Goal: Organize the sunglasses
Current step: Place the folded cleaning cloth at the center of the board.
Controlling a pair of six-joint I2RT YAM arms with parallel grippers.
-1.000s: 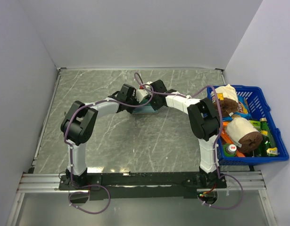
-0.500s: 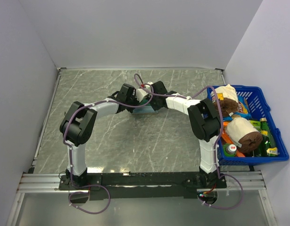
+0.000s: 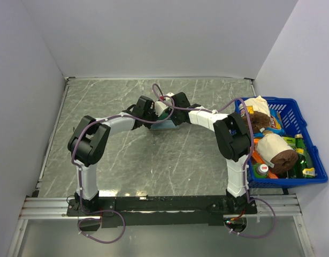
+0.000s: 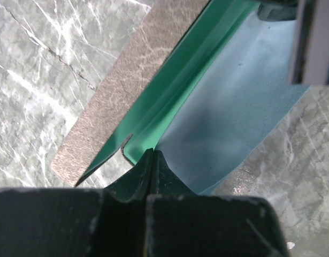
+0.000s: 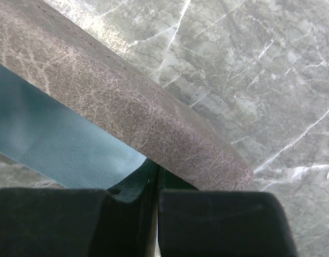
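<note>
The sunglasses are hidden in every view. The grey-brown case (image 4: 127, 85) lies open at the middle of the table (image 3: 121, 160), showing its green lining (image 4: 169, 101), with the light blue cloth (image 4: 239, 107) spread in it. My left gripper (image 4: 152, 154) is shut, its tips at the seam between the lining and the cloth. My right gripper (image 5: 155, 165) is shut too, with its tips tucked under the edge of the case's flap (image 5: 127, 112) beside the cloth (image 5: 52, 139). From above, both wrists meet over the case (image 3: 163, 126).
A blue basket (image 3: 290, 183) packed with bottles, packets and paper-wrapped items stands at the table's right edge, close to the right arm's elbow. White walls close in the table on the left, back and right.
</note>
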